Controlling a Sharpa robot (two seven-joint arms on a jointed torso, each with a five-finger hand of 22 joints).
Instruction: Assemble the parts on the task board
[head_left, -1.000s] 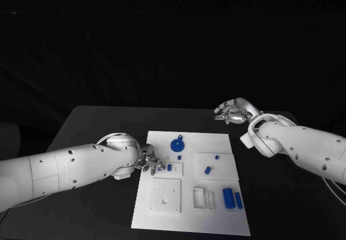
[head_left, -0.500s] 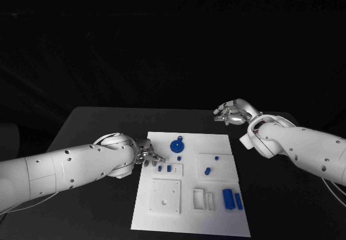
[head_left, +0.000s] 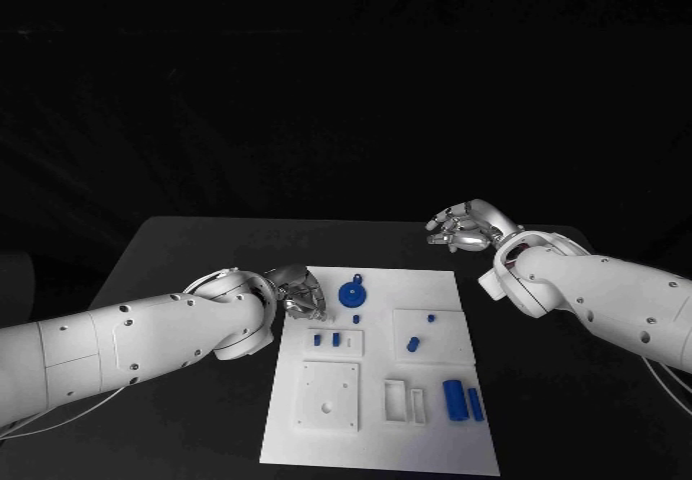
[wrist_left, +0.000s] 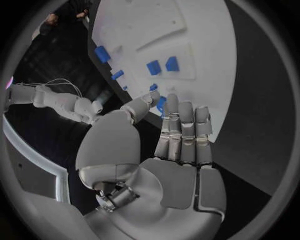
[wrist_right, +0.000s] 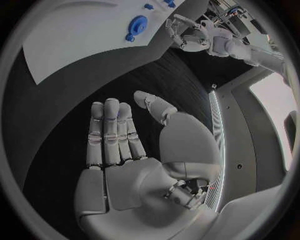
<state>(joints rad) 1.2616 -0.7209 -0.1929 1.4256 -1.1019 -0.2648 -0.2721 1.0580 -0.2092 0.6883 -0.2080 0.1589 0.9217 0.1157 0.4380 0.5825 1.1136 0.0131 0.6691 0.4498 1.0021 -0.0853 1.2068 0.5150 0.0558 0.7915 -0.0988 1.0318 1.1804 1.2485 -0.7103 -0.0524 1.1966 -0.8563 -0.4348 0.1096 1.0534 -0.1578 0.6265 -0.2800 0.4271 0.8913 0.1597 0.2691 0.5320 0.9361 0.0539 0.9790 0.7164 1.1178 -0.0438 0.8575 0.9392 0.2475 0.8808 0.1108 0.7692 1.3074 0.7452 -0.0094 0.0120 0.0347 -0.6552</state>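
Note:
The white task board (head_left: 378, 447) lies in the middle of the black table. On it near the far end sits a blue disc part (head_left: 353, 293), with small blue pieces (head_left: 326, 339) in a raised plate and two blue cylinders (head_left: 464, 400) nearer me. My left hand (head_left: 299, 292) hovers at the board's far left edge, just left of the disc; its fingers (wrist_left: 182, 131) are partly curled and apart from the thumb, holding nothing. My right hand (head_left: 464, 226) hangs off the board at the back right, palm (wrist_right: 125, 150) flat and empty.
More small blue pieces (head_left: 413, 343) stand in a square plate on the board's right half. A blank square plate (head_left: 329, 393) and a slotted white holder (head_left: 405, 398) lie nearer me. Black table (head_left: 188, 250) surrounds the board on all sides.
My left hand has moved away from me along the board's left edge, from beside the small blue pieces up to the blue disc. The right hand has stayed put.

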